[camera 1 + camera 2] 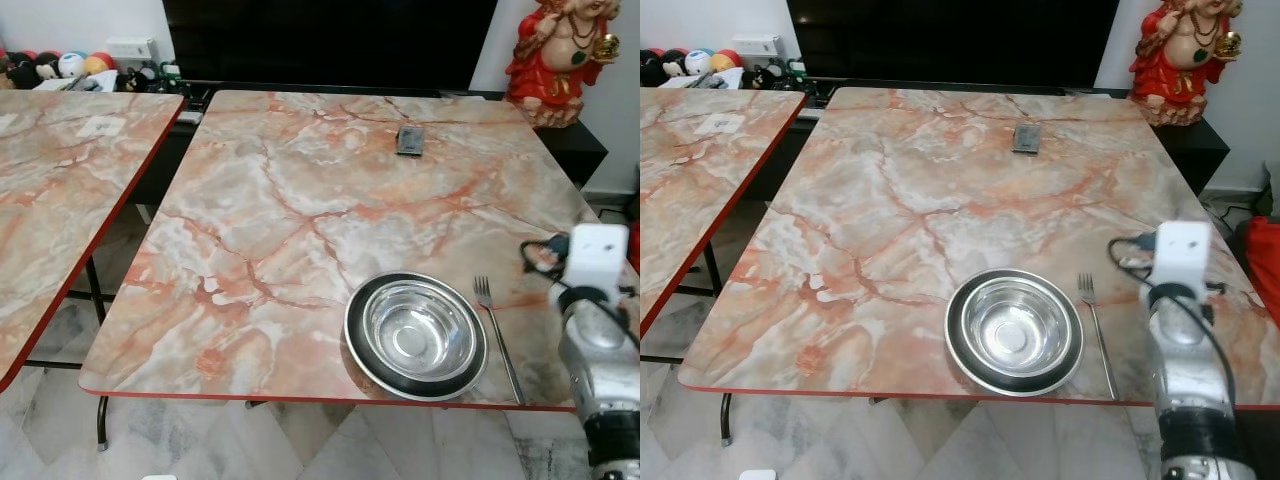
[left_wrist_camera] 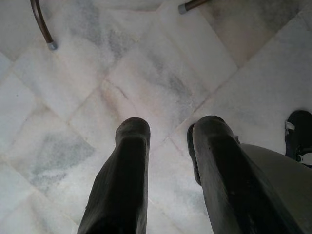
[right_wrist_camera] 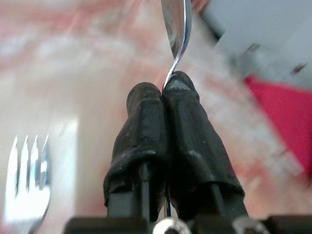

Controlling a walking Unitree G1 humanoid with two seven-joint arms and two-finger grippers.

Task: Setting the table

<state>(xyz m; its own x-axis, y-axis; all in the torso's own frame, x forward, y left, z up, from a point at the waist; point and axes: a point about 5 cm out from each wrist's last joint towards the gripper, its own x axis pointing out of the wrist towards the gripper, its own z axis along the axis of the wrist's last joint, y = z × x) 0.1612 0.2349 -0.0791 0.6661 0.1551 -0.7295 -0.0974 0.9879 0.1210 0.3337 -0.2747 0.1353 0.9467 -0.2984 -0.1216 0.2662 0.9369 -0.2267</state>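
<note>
Tightly pinched between the right hand's (image 3: 165,90) closed fingers, a thin, shiny, curved steel spoon (image 3: 176,29).

The spoon (image 3: 176,29) is cut off by the frame edge, so its bowl is only partly seen. The fork (image 3: 28,178) is blurred and partly cropped. The small dark object (image 1: 410,140) on the table (image 1: 270,200) cannot be identified.

Bowl (image 1: 416,335) near the worktop's (image 1: 280,210) front edge, fork (image 1: 497,335) just right of it, small flat device (image 1: 410,140) toward the far edge, second worktop (image 1: 60,190) to the left
</note>
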